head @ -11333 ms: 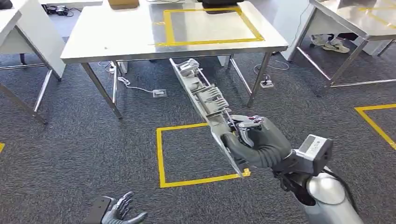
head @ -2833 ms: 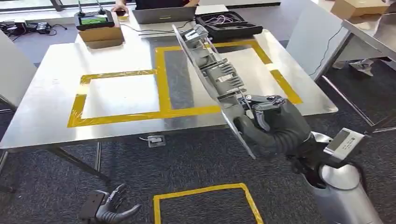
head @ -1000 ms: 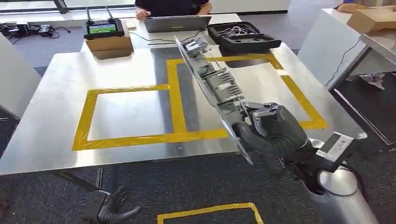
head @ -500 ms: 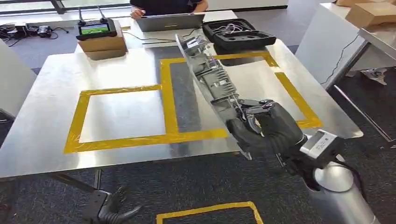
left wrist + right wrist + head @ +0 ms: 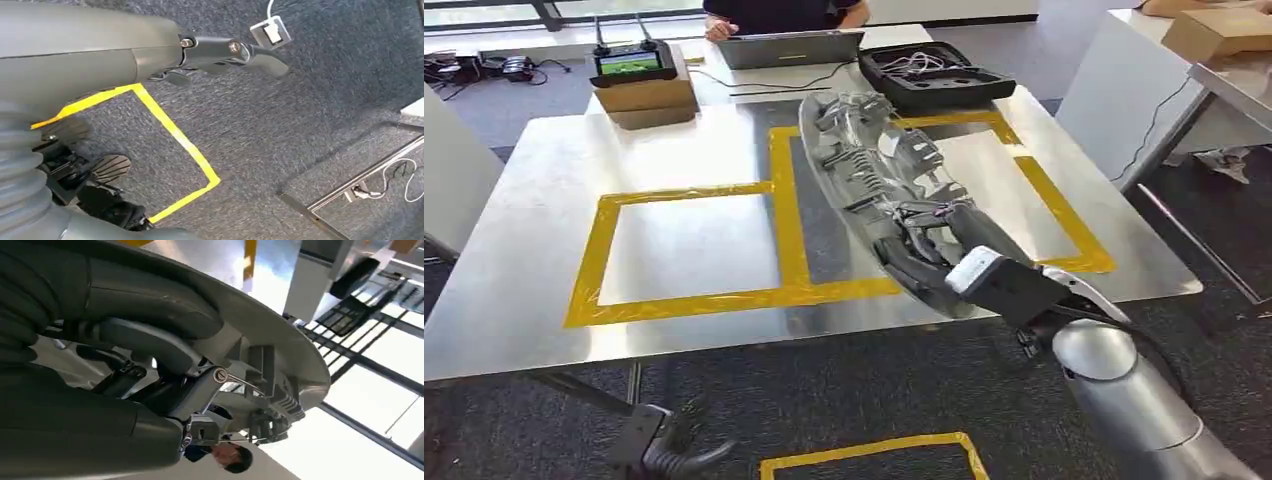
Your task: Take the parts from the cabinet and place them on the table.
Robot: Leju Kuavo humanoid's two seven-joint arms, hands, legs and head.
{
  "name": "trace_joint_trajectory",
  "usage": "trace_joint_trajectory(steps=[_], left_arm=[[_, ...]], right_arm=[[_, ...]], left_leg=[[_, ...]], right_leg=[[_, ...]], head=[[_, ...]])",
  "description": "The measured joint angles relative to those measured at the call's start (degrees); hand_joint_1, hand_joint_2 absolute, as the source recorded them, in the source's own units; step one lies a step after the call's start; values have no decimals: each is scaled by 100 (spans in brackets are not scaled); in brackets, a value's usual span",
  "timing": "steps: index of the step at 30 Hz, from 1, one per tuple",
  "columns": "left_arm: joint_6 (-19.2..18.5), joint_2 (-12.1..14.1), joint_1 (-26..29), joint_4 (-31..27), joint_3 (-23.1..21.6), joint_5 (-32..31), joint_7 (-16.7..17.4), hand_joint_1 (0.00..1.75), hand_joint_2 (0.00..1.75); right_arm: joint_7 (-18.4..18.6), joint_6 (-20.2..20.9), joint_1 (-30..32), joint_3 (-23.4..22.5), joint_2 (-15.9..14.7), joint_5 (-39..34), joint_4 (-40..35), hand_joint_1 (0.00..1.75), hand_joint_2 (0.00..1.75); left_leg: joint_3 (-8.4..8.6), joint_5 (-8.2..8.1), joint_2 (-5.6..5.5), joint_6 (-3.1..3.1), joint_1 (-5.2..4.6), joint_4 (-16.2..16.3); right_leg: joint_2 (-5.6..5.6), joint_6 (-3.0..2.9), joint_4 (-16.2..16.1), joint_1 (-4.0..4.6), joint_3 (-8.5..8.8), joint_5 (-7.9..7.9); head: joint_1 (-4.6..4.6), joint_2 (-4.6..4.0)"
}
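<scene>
One part (image 5: 874, 190) gripped by right hand (image 5: 939, 255) over table (image 5: 524, 250); left hand (image 5: 669, 455) empty, fingers apart

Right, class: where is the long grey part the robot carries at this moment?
In the head view, the long grey part is gripped by the right hand above the steel table, over the right-hand yellow tape square.

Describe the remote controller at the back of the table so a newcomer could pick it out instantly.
Start at the steel table with yellow tape squares and go to its far left corner. A cardboard box sits there, with the remote controller on top. Unlike the laptop and black case beside it, it has two antennas and a green screen.
</scene>
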Motion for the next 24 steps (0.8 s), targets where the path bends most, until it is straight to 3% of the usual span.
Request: trace_joint_trajectory(steps=[17, 24], left_arm=[[-170, -59, -122, -50, -13, -260, 240, 0, 175], [-251, -116, -187, -61, -72, -339, 308, 0, 175]], right_arm=[[310, 201, -1002, 806, -177, 572, 1636, 175, 175], [500, 166, -1551, 1377, -133, 975, 2594, 175, 175]], left_leg=[[0, 2, -2, -1, 2, 1], [-1, 2, -5, 0, 2, 1]], right_leg=[[-2, 0, 0, -3, 2, 1], [-3, 1, 0, -3, 3, 2]], head=[[0, 0], [0, 2]])
